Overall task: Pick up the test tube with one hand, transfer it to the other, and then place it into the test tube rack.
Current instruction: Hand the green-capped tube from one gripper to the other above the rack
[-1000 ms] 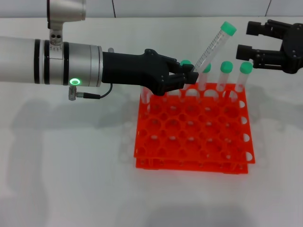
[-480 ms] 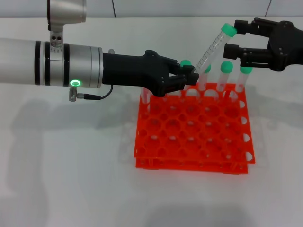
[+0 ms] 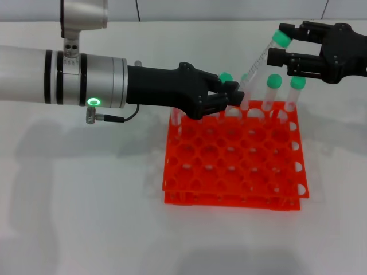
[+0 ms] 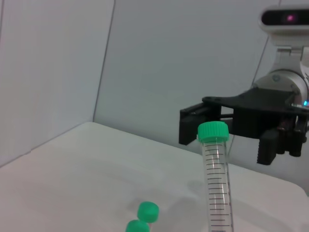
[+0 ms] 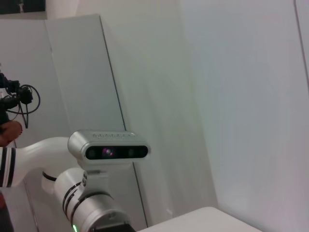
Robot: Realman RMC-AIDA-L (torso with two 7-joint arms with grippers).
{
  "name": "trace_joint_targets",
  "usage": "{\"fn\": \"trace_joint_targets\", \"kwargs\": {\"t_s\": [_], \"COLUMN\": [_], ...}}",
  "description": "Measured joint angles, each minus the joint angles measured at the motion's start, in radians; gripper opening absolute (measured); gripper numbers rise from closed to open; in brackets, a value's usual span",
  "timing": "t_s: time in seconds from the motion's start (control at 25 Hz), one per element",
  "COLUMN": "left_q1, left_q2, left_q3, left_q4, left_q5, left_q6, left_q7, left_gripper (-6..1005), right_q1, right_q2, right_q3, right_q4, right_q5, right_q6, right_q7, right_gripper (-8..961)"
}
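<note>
The test tube (image 3: 256, 66) is clear with a green cap (image 3: 280, 38). It leans up and to the right above the back row of the orange-red test tube rack (image 3: 229, 166). My left gripper (image 3: 232, 95), black on a silver wrist, is shut on the tube's lower end. My all-black right gripper (image 3: 277, 43) is open at the upper right, one finger on each side of the cap. In the left wrist view the test tube (image 4: 216, 179) rises in front of the right gripper (image 4: 229, 137), which stands just behind the cap.
Other green-capped tubes (image 3: 273, 86) stand upright in the rack's back row, close below the tilted tube. Two of their caps (image 4: 147, 211) show in the left wrist view. The rack sits on a white table (image 3: 86, 200). The right wrist view shows my left arm's camera (image 5: 108, 151) and walls.
My right gripper has moved left from the far right until its open fingers straddle the tube's cap. The left gripper, still holding the tube, has shifted slightly right.
</note>
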Motion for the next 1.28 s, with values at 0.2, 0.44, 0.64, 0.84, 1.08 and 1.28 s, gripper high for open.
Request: {"fn": "trace_joint_targets", "kwargs": {"t_s": [0.2, 0.44, 0.64, 0.84, 1.08, 1.28], "left_q1": [0.000, 0.000, 0.000, 0.001, 0.002, 0.002], "left_q2": [0.000, 0.000, 0.000, 0.000, -0.001, -0.001], "left_q3": [0.003, 0.004, 0.004, 0.004, 0.004, 0.004], "left_q4": [0.000, 0.000, 0.000, 0.000, 0.000, 0.000], "left_q5": [-0.006, -0.009, -0.009, -0.009, -0.009, -0.010], "left_q6": [0.000, 0.000, 0.000, 0.000, 0.000, 0.000], "left_q7": [0.000, 0.000, 0.000, 0.000, 0.000, 0.000], "left_gripper": [182, 182, 182, 182, 182, 182], "right_q1": [0.010, 0.015, 0.017, 0.017, 0.017, 0.017], "right_q2": [0.000, 0.000, 0.000, 0.000, 0.000, 0.000], "right_q3": [-0.009, -0.010, -0.011, -0.014, -0.014, -0.014], "right_q4": [0.013, 0.023, 0.025, 0.026, 0.027, 0.027], "right_q5": [0.007, 0.008, 0.012, 0.020, 0.021, 0.021], "right_q6": [0.003, 0.008, 0.013, 0.018, 0.027, 0.035], "right_q7": [-0.002, -0.002, -0.002, -0.002, -0.002, -0.002], "right_gripper": [687, 688, 619, 550, 467, 424]}}
